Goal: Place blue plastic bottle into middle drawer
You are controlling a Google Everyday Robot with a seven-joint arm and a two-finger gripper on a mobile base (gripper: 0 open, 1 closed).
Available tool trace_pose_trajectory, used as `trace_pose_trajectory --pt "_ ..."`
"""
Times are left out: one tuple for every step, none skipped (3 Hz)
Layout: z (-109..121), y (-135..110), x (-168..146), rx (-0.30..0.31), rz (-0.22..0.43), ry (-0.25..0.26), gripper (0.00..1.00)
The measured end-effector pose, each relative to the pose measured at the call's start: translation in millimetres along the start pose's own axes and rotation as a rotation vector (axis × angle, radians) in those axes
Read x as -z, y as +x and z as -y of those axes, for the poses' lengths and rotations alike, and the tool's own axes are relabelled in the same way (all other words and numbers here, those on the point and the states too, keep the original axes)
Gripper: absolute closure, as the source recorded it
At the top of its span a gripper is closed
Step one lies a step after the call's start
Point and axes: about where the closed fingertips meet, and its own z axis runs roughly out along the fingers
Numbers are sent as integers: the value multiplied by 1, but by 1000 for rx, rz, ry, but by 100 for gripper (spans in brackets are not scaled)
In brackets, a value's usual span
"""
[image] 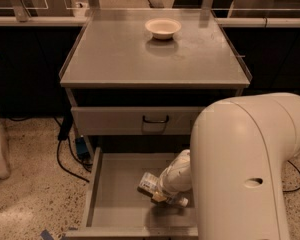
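Bottle [149,182]: low in drawer [115,204], right of centre, at gripper [162,196]. Whether the gripper grasps it, cannot tell. Likely light, thin-walled, smooth, prone to roll. Best hold: across mid-body, on label.

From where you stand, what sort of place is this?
Likely a lab or workshop: grey metal cabinet, dark counters behind. The gripper is in the middle drawer, at the blue plastic bottle.

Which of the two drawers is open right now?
The middle drawer, pulled out below the shut drawer front with the black handle. The blue plastic bottle lies inside it, with the end effector down at the bottle.
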Motion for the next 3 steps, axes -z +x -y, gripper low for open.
trace_pose_trajectory --pt "0 0 0 0 0 0 14" --pt "0 0 0 0 0 0 0" --pt "0 0 0 0 0 0 0"
